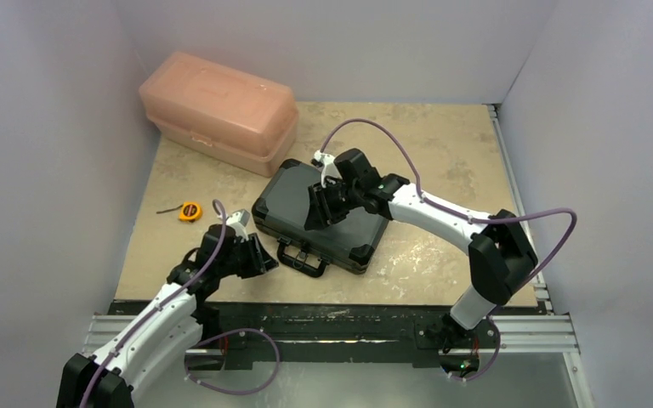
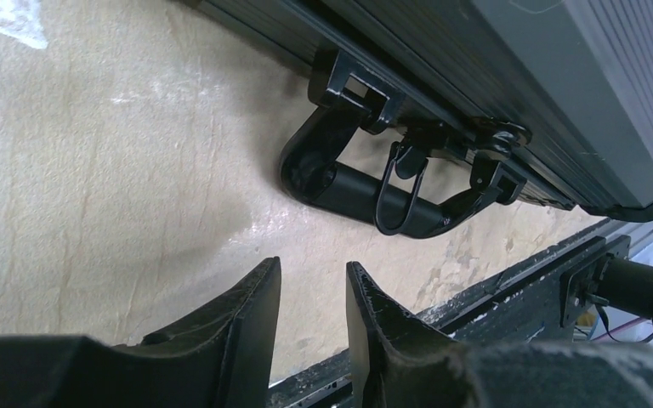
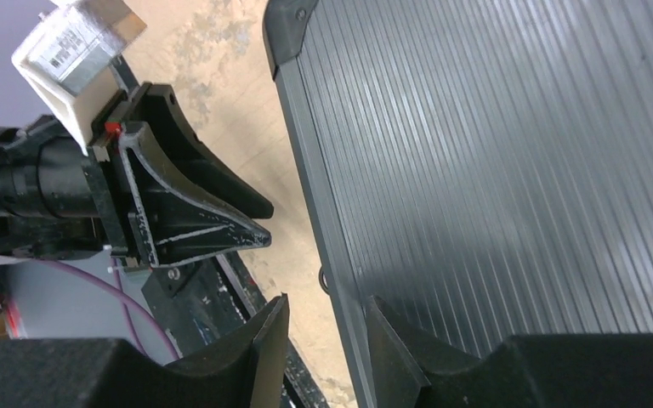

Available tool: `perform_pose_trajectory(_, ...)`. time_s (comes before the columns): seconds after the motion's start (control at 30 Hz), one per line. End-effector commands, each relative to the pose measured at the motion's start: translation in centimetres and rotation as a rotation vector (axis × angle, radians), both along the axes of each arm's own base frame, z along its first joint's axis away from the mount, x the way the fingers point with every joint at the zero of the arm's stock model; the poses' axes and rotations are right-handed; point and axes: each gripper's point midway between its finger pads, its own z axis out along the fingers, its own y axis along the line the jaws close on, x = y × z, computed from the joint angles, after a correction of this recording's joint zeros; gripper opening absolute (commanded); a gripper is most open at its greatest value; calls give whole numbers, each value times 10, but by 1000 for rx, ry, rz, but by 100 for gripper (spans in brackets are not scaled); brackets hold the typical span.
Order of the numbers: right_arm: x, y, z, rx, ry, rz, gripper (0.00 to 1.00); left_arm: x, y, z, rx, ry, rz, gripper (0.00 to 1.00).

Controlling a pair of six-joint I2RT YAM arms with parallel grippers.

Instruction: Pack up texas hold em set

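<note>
The black briefcase (image 1: 327,211) lies closed on the table, its handle (image 1: 302,259) toward the near edge. No chips, card decks or blue discs show. My left gripper (image 1: 259,257) is open and empty just left of the handle. In the left wrist view the gripper (image 2: 313,268) sits low over the table, with the handle (image 2: 366,191) and the case's front wall (image 2: 519,76) ahead. My right gripper (image 1: 319,208) hovers over the lid, open and empty. In the right wrist view the gripper (image 3: 327,302) straddles the edge of the ribbed lid (image 3: 493,170), with the left gripper (image 3: 195,212) beyond.
A larger pink plastic box (image 1: 221,110) stands at the back left, close to the case's far corner. A small yellow tape measure (image 1: 190,211) lies left of the case. Grey walls close in three sides. A metal rail (image 1: 340,327) runs along the near edge.
</note>
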Motion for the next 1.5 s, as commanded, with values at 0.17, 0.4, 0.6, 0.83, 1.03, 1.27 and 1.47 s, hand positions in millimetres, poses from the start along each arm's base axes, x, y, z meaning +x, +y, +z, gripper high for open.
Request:
perform_pose_trajectory(0.17,-10,-4,-50,-25,34,-1,40,5,-15,4,-45,-42,-76,30)
perform_pose_trajectory(0.4,-33,-29,-95,-95,93,-15,39,4,-20,-4,-63,-28,-99,22)
perform_pose_trajectory(0.6,-42,-39,-109,-125,118,-18,39,8,-26,-9,-71,-15,-113,19)
perform_pose_trajectory(0.83,-45,-43,-112,-138,120,-17,38,12,-32,-18,-70,18,-117,3)
perform_pose_trajectory(1.03,-45,-44,-115,-152,125,-15,38,17,-35,-24,-57,31,-104,0)
perform_pose_trajectory(1.27,-42,-45,-117,-168,120,-19,38,22,-38,-27,-68,51,-74,0)
perform_pose_trajectory(1.47,-42,-46,-119,-176,124,-19,37,27,-45,-27,-72,66,-79,0)
